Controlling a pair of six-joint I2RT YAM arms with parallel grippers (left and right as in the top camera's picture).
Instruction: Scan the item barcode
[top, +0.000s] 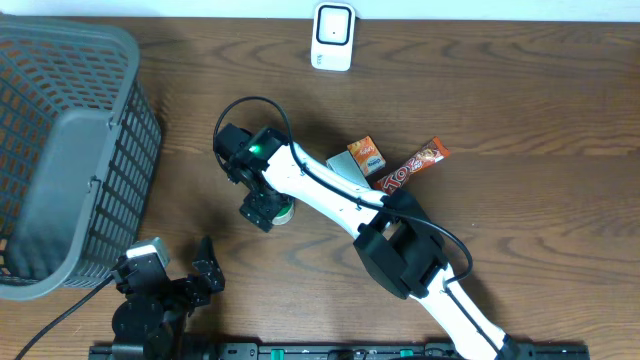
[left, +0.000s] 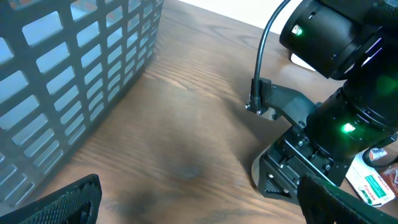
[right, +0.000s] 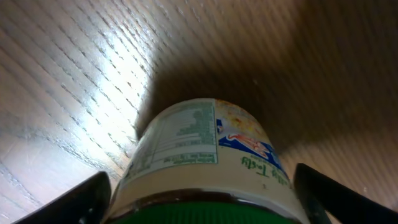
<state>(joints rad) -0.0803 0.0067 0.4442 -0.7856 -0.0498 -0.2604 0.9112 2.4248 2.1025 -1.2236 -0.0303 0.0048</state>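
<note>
The item is a jar (right: 199, 143) with a green lid and a cream label, standing upright on the wooden table; only a sliver of it (top: 284, 212) shows overhead. My right gripper (right: 202, 200) is lowered over it and open, one finger (right: 87, 199) on each side close to the jar's wall. I see a nutrition panel on the label but no barcode. A white scanner (top: 332, 36) sits at the table's far edge. My left gripper (top: 200, 272) rests open near the front edge, left of the jar, with nothing between its fingers (left: 62, 202).
A grey slatted basket (top: 60, 150) fills the left side, also in the left wrist view as the basket (left: 74, 62). An orange box (top: 366, 156) and a long orange snack bar (top: 410, 166) lie right of the jar. The right arm (left: 336, 124) stands close before the left gripper.
</note>
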